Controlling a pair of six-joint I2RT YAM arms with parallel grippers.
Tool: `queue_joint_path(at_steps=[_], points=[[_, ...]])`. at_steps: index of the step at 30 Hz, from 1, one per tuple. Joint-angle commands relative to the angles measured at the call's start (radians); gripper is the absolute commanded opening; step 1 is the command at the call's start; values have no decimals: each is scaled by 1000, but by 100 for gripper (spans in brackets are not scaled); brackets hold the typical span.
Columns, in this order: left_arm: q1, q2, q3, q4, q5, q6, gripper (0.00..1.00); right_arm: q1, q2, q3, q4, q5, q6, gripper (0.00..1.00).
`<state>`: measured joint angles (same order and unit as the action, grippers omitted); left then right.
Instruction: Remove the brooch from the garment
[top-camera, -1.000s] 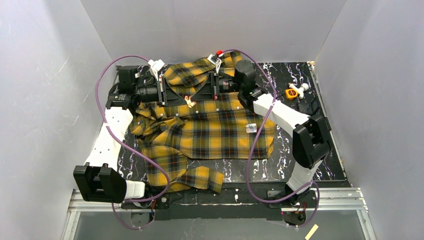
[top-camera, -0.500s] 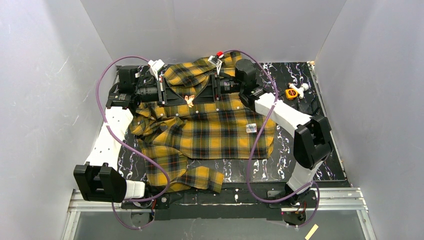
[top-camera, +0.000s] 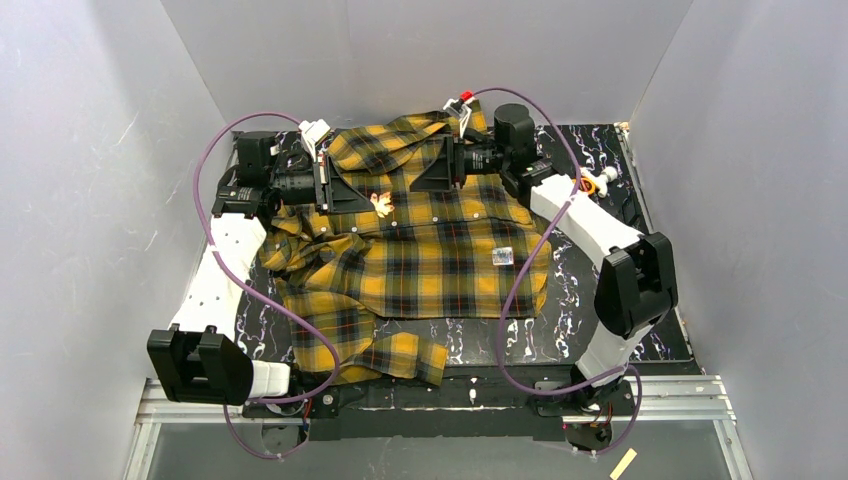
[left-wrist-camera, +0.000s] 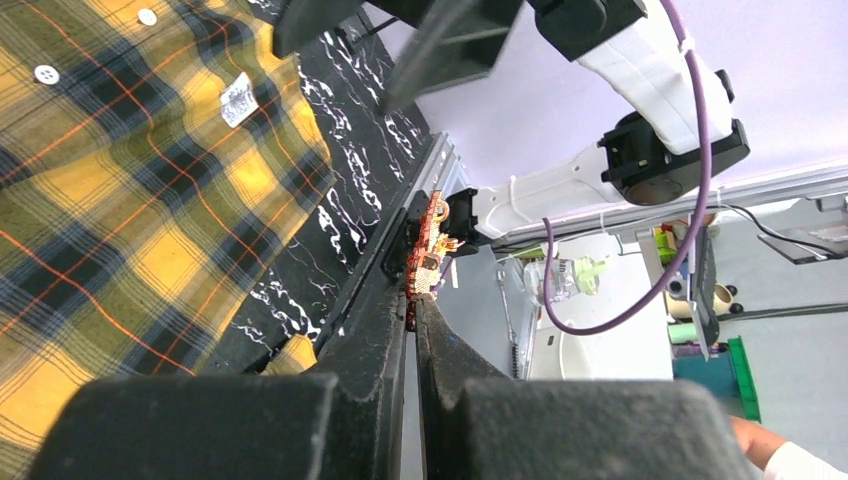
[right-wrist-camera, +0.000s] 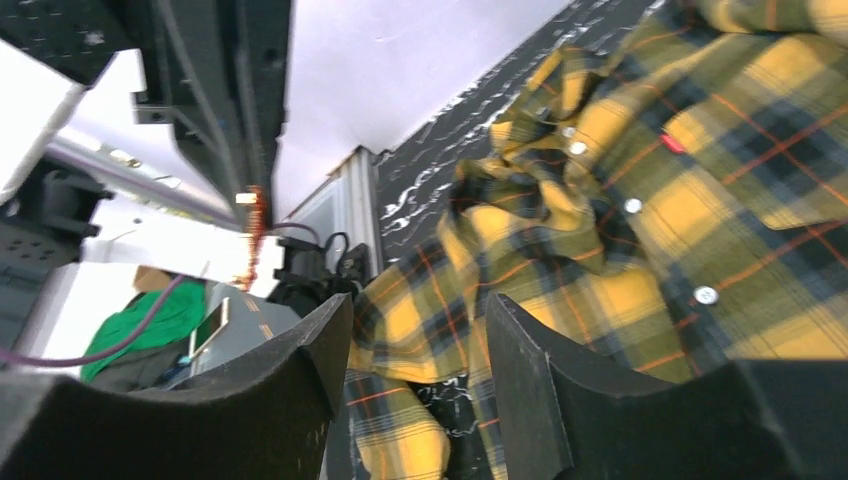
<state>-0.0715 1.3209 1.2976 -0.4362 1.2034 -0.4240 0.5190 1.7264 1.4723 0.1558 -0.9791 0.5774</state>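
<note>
Brooch (top-camera: 381, 204) sits pinched at the tips of the left gripper (top-camera: 370, 205), jaws closed on it, over the garment (top-camera: 430, 260). Left arm reaches in high and level. Right gripper (top-camera: 415, 187) has backed off rightward since a second ago, jaws now apart, empty. Can't tell whether brooch is free of the cloth.

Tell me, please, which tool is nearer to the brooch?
Left. The left tool is shut on the brooch; the right tool stands open and apart, to the brooch's right above the garment.
</note>
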Motion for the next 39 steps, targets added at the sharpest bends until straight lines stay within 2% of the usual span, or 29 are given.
queue_joint_path(at_steps=[1, 7, 9, 12, 15, 21, 31, 37, 39], points=[[-2, -1, 25, 8, 80, -22, 0, 16, -46, 51, -224, 66, -266, 59], [-5, 2, 32, 16, 90, -43, 0, 84, -42, 55, -260, 51, -358, 59], [-5, 0, 23, 3, 66, -25, 0, 94, -70, 57, -179, -23, -281, 59], [-5, 4, 15, -21, 44, 11, 0, 104, -82, 90, -102, -53, -172, 60], [-7, 12, 15, -28, 35, 27, 0, 109, -81, 118, -81, -86, -128, 64], [-15, 21, 23, -34, 34, 34, 0, 110, -65, 139, -79, -112, -124, 66], [-31, 17, 24, -38, 46, 40, 0, 110, -53, 161, -101, -64, -145, 67], [-31, 24, 36, -39, 91, 39, 0, 30, -59, 161, -249, -20, -275, 67], [-31, 25, 44, -39, 106, 34, 0, 7, -59, 159, -389, 4, -415, 67]])
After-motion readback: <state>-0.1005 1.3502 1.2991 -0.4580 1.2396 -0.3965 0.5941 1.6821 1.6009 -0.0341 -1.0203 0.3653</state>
